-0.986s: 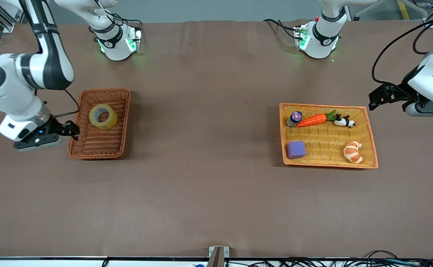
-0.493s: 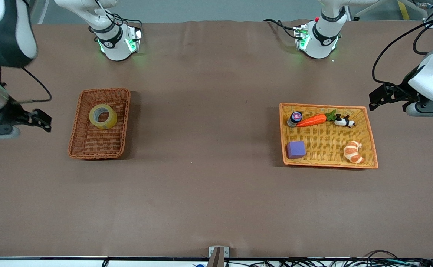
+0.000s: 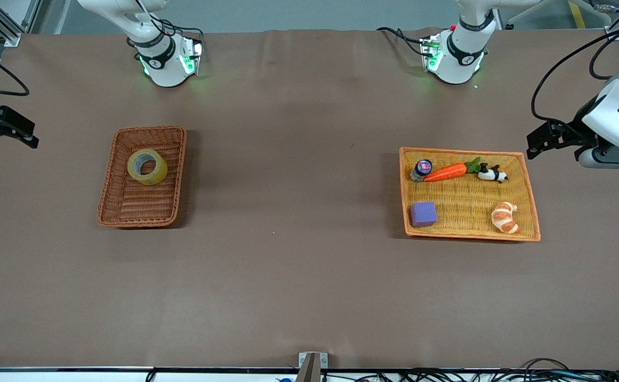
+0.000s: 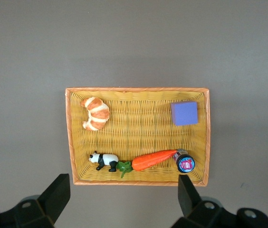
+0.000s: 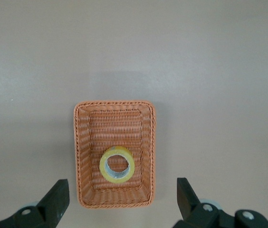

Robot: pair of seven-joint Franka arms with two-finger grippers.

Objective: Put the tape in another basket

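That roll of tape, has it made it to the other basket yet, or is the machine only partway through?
It looks done: the tape lies flat inside the brown wicker basket, touched by nothing. Nothing is in hand: the right hand is open and empty over the table's edge at the right arm's end, and the left hand waits open beside the yellow tray, where a carrot and croissant lie. Nothing visible seems left.

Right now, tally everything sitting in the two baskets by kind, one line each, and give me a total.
Tape roll: 1, the tape in the reddish-brown basket
Toy food: 2, carrot and croissant
Toy animal: 1, panda
Purple block: 1
Small round container: 1
The last five lie in the yellow tray.
Total: 6
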